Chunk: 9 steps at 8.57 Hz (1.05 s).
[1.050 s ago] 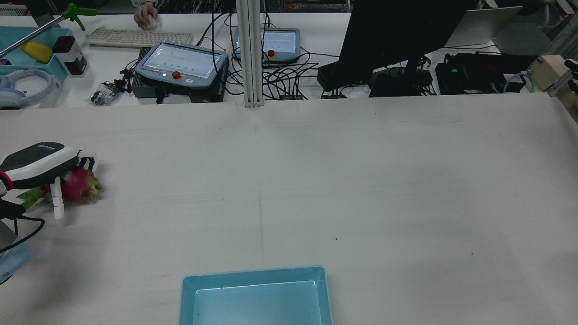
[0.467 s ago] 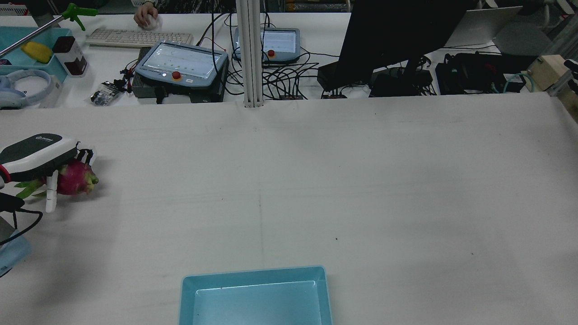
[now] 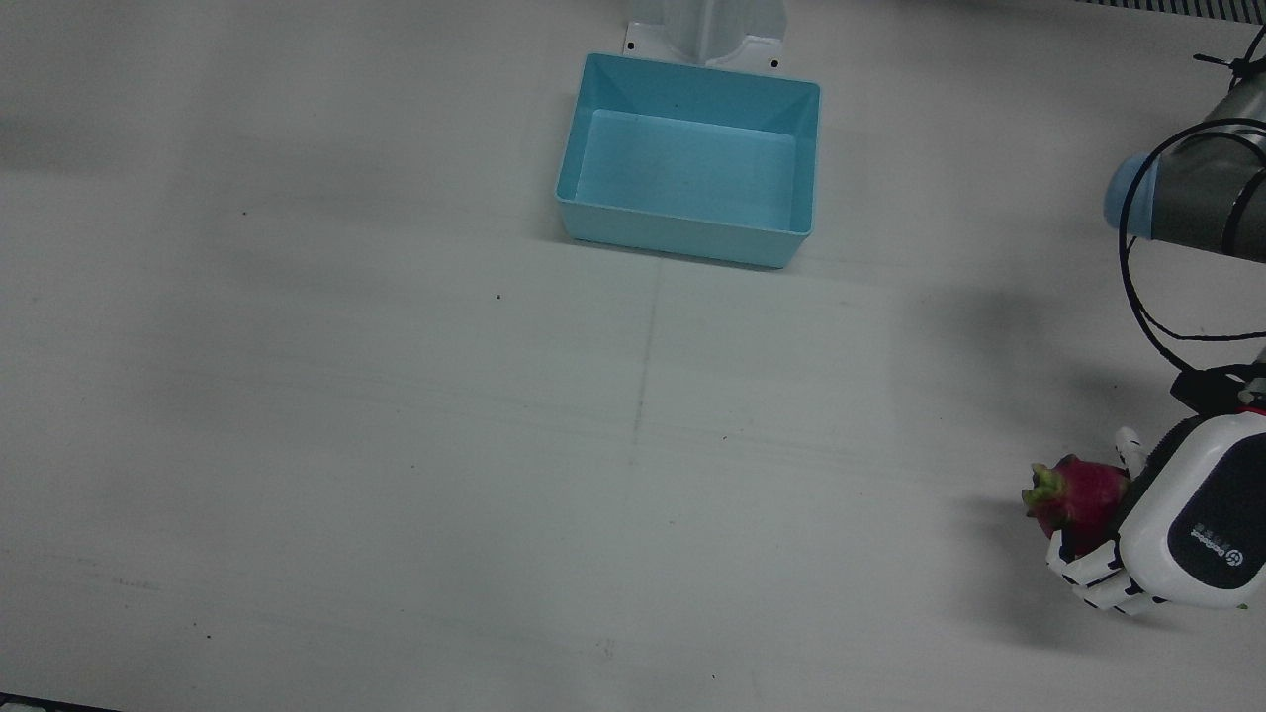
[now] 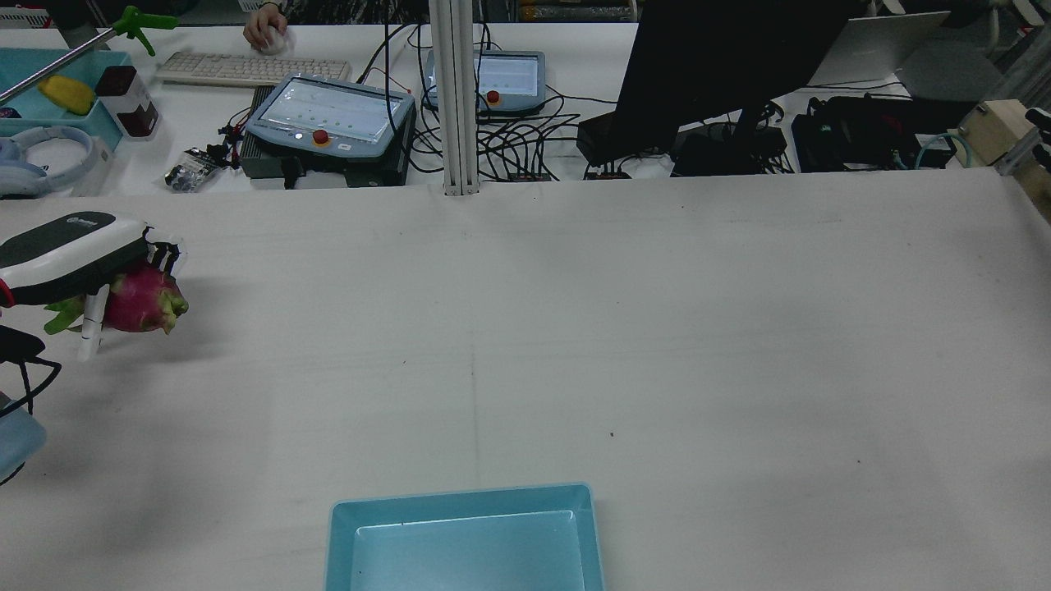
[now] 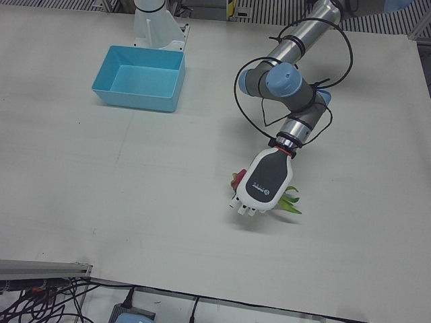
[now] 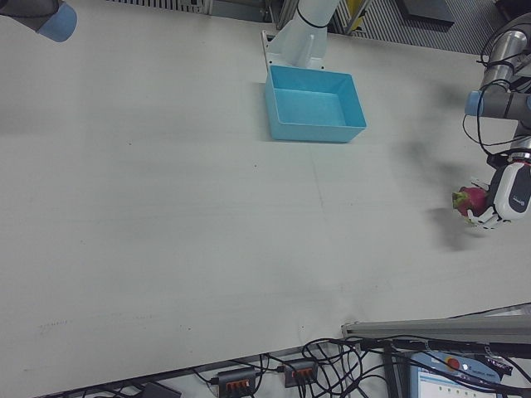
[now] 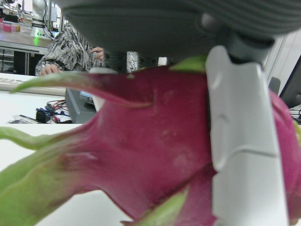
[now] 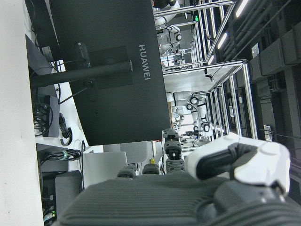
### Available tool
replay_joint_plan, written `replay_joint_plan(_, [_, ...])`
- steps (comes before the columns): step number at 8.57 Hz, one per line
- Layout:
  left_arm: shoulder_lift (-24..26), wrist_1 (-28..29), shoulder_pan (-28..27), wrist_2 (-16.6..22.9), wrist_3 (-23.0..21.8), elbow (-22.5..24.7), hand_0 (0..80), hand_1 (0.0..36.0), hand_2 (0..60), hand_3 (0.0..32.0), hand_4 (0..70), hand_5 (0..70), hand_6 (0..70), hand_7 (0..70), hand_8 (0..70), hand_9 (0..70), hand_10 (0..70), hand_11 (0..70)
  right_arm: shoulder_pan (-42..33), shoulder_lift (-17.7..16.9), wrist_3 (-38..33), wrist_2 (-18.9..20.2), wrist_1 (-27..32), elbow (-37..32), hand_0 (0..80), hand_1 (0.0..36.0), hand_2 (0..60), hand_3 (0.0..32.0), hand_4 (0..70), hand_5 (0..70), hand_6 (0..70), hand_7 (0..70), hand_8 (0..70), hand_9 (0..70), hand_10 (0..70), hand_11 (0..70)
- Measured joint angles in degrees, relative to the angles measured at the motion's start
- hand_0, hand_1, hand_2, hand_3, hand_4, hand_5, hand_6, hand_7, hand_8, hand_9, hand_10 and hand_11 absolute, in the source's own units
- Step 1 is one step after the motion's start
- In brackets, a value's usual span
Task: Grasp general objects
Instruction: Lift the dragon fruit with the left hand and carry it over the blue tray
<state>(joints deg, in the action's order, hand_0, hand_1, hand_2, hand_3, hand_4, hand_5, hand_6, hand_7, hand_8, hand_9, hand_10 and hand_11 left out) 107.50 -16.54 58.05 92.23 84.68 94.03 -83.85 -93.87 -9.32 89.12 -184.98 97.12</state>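
Left robot hand point(image 4: 70, 254) is closed palm-down around a dragon fruit point(image 4: 139, 300), held clear of the surface point(image 4: 575, 328) near its left edge. Fruit's long axis lies roughly level, green leaf tips trailing beneath the wrist, blunt end pointing toward the surface's middle.

Rear view: we look forward over table point(image 4: 575, 328). Front view: nearly straight down. Both share blue bin point(image 4: 464, 538), at robot-side edge.

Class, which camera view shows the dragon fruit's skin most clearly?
The left hand view: the dragon fruit fills it, with a finger of the left hand across it. Rear, front and right-front views show it small and partly covered; the left-front view shows only slivers of it.
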Motion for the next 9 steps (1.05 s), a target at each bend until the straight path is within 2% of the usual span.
replay_joint_plan(3, [1.66, 1.57, 0.21, 9.34, -8.79, 2.88, 80.0, 36.0, 60.0, 0.0, 49.5, 70.0, 70.0, 70.0, 70.0, 70.0, 70.0, 70.0, -0.02, 0.0, 0.0, 0.0, -0.03, 0.0, 0.0, 0.0, 0.0, 0.0, 0.0, 0.0, 0.0, 0.0, 0.0, 0.0, 0.0, 0.0])
replay_joint_plan(7, [4.93, 0.74, -1.6, 16.62, -19.15, 8.92, 80.0, 36.0, 60.0, 0.0, 56.1, 70.0, 70.0, 70.0, 70.0, 70.0, 70.0, 70.0, -0.02, 0.0, 0.0, 0.0, -0.03, 0.03, 0.0, 0.0, 0.0, 0.0, 0.0, 0.0, 0.0, 0.0, 0.0, 0.0, 0.0, 0.0])
replay_joint_plan(9, [6.92, -3.14, -7.3, 18.56, -23.29, 13.77, 80.0, 36.0, 60.0, 0.0, 58.3, 70.0, 70.0, 70.0, 70.0, 70.0, 70.0, 70.0, -0.05, 0.0, 0.0, 0.0, -0.03, 0.01, 0.0, 0.0, 0.0, 0.0, 0.0, 0.0, 0.0, 0.0, 0.0, 0.0, 0.0, 0.0])
